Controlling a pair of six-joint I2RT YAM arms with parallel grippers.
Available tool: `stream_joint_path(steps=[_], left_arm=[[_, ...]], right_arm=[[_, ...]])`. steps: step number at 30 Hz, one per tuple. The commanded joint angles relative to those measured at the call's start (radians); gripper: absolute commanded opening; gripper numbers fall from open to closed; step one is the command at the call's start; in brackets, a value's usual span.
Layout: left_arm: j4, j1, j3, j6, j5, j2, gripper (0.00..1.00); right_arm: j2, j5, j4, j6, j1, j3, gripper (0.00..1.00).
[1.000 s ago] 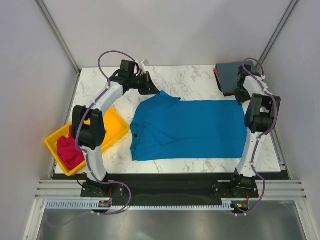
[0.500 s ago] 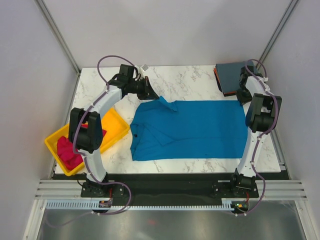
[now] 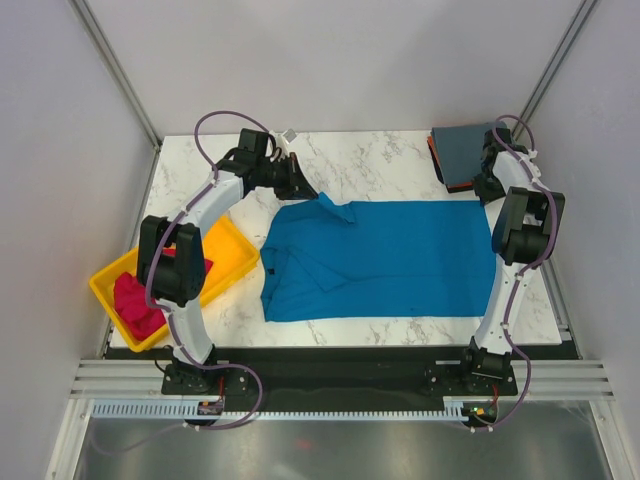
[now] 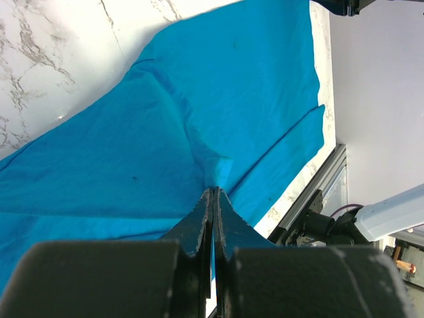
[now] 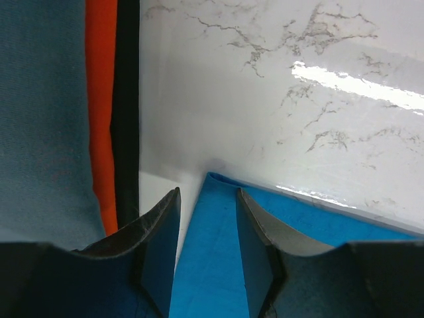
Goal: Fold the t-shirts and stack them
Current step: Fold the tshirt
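The bright blue t-shirt lies spread flat across the middle of the table. My left gripper is shut on its far left corner, and the cloth rises to the fingertips. My right gripper is open at the shirt's far right corner. That corner lies between the two fingers. The slate grey-blue t-shirt lies folded on the orange one at the far right. The magenta-red t-shirt is bunched in the tray.
The yellow tray stands at the left edge of the table. Bare marble shows behind the blue shirt, and grey walls close in both sides. A metal rail runs along the near edge.
My left arm has shifted a little toward the near edge with the shirt's corner still pinched. My right gripper has edged slightly at the far right corner.
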Motion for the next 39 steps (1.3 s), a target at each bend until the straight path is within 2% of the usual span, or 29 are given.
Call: stream_joint_path(steps=[1,16,18,19,22,25,31,33,35,39], left_arm=[[0.018,-0.003,0.0,0.018,0.024,-0.037,0.02],[0.018,-0.003,-0.005,0.006,0.027,-0.037,0.02],[0.017,-0.003,-0.005,0.004,0.028,-0.042,0.02],[0.018,-0.003,-0.006,0.001,0.028,-0.043,0.02],[0.015,-0.001,-0.003,-0.01,0.022,-0.052,0.02],[-0.006,0.001,0.012,-0.023,0.007,-0.06,0.02],[-0.091,0.004,0.034,-0.02,-0.059,-0.083,0.02],[-0.104,0.004,0.017,-0.019,-0.065,-0.098,0.02],[-0.12,0.004,0.003,-0.014,-0.067,-0.126,0.02],[-0.158,0.005,-0.02,-0.005,-0.09,-0.167,0.02]], right_arm=[[-0.011,0.025,0.013,0.006,-0.003,0.003,0.47],[0.051,0.058,0.015,-0.014,-0.011,0.008,0.45],[0.053,0.056,0.016,-0.03,-0.011,0.012,0.38],[0.053,0.055,0.018,-0.034,-0.011,0.012,0.29],[0.039,0.058,0.021,-0.048,-0.012,0.012,0.11],[0.016,0.067,0.022,-0.068,-0.012,0.009,0.0],[-0.048,0.044,0.065,-0.169,-0.015,-0.032,0.0],[-0.07,-0.063,0.132,-0.242,-0.015,-0.093,0.0],[-0.108,-0.103,0.215,-0.304,-0.015,-0.138,0.0],[-0.177,-0.082,0.246,-0.347,-0.017,-0.224,0.0]])
